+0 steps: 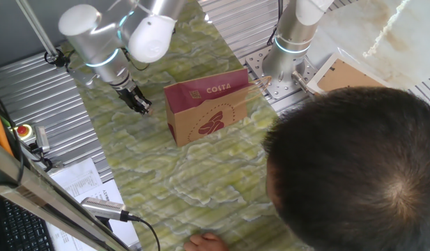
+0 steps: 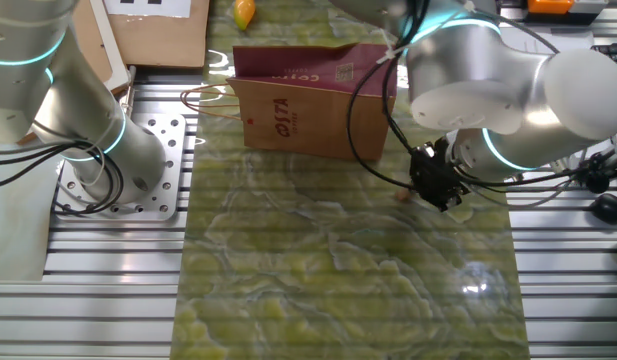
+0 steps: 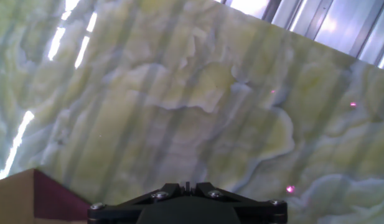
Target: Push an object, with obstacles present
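Note:
My gripper (image 1: 141, 106) hangs low over the green marbled table (image 1: 201, 181), just left of the brown Costa paper bag (image 1: 206, 106), the obstacle. In the other fixed view the gripper (image 2: 440, 192) is right of the bag (image 2: 313, 105), and a tiny pale tan speck, the object (image 2: 402, 196), lies on the table right beside its tip. In the hand view the black fingertips (image 3: 187, 185) meet at the bottom edge with nothing between them. The bag's corner (image 3: 30, 199) shows at the lower left there, and the object is out of sight.
A person's head (image 1: 354, 167) and hand (image 1: 208, 241) are at the table's near side. A second arm's base (image 2: 98, 150) stands on the slatted metal bench. An orange-yellow lump (image 2: 245, 12) lies behind the bag. A red stop button (image 1: 23, 130) and papers sit at the left.

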{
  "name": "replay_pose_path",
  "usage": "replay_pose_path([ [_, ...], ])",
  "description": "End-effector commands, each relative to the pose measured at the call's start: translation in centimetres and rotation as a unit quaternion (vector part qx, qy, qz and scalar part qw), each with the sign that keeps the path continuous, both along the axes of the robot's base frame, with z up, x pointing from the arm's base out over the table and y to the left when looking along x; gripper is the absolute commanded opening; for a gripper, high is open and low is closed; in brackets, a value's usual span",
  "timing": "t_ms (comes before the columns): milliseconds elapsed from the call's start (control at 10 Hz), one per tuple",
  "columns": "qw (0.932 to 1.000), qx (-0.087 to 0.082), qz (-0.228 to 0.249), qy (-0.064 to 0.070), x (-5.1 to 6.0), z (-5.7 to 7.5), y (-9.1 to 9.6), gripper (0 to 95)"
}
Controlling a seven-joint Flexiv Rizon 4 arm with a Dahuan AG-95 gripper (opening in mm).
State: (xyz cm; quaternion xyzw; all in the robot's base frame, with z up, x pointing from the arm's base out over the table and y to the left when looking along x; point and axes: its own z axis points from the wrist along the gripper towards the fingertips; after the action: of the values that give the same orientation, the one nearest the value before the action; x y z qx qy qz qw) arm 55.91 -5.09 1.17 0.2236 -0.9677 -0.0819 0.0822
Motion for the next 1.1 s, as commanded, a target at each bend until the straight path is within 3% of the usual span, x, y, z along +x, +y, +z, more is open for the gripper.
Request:
replay_pose_path([
  [100,1.0,-0.005,0.001,-0.002,-0.64,0.19,-0.19,0.0],
  [300,1.0,-0.008,0.0,-0.001,-0.8,0.29,-0.26,0.0],
  [900,0.9988,-0.01,-0.04,-0.026,-0.74,0.3,-0.24,0.0],
  [1100,0.9986,-0.011,-0.043,-0.029,-0.74,0.3,-0.24,0.0],
])
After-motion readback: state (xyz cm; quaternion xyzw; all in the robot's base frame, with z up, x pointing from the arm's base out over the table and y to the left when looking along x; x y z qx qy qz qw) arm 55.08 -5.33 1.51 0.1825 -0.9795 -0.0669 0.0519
